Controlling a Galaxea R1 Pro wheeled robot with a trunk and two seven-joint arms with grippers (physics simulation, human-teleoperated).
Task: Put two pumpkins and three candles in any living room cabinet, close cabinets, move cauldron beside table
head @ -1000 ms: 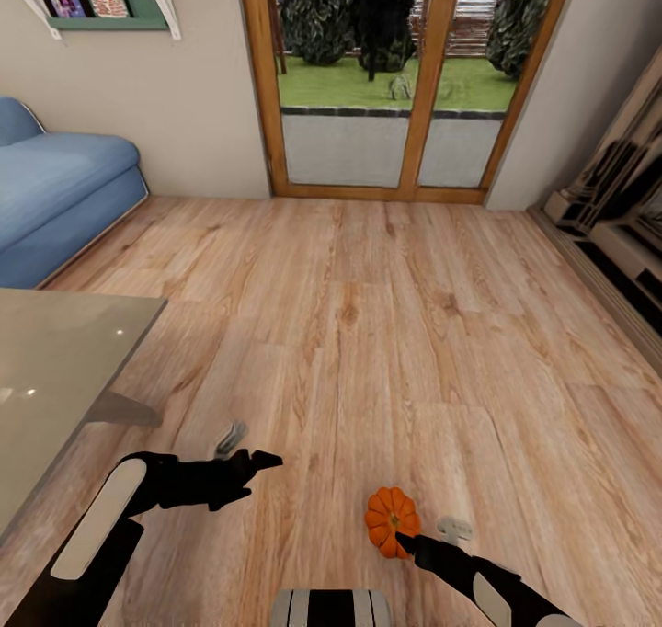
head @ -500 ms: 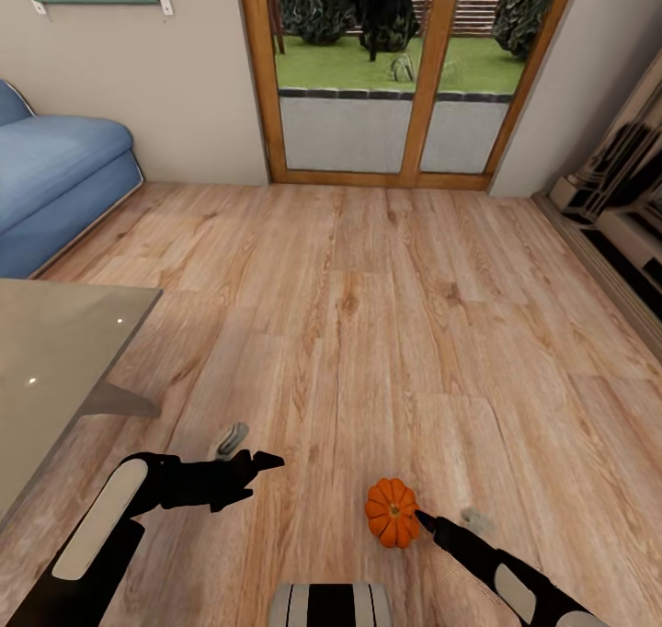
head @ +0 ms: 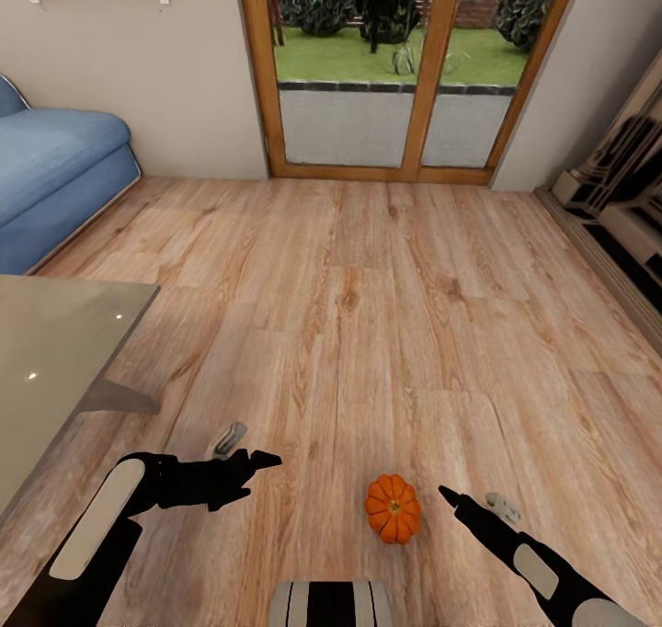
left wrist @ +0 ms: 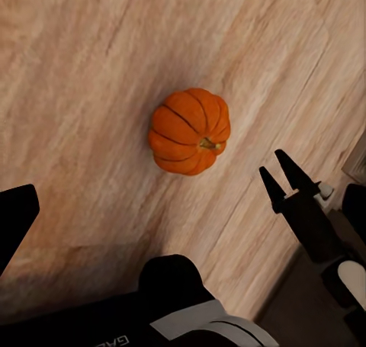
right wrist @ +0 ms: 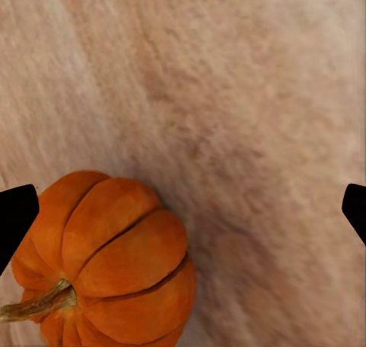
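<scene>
One orange pumpkin (head: 393,507) with a short stem rests on the wood floor just ahead of my base. My right gripper (head: 460,503) hovers a little to its right, open and empty, not touching it. The right wrist view shows the pumpkin (right wrist: 107,263) off to one side of the wide gap between the fingertips (right wrist: 17,217). My left gripper (head: 257,469) hangs open and empty over the floor to the pumpkin's left. From the left wrist I see the pumpkin (left wrist: 189,131) and the right gripper (left wrist: 280,175) beside it. The grey glass table (head: 55,351) stands at left.
A blue sofa (head: 51,172) sits at the far left. Glass patio doors (head: 405,66) in a wood frame are straight ahead. A low furniture unit (head: 616,213) runs along the right wall. Open wood floor (head: 368,287) lies in between.
My right gripper has drawn away to the right from the pumpkin, which stays on the floor. The head view has tilted slightly. The left arm holds still.
</scene>
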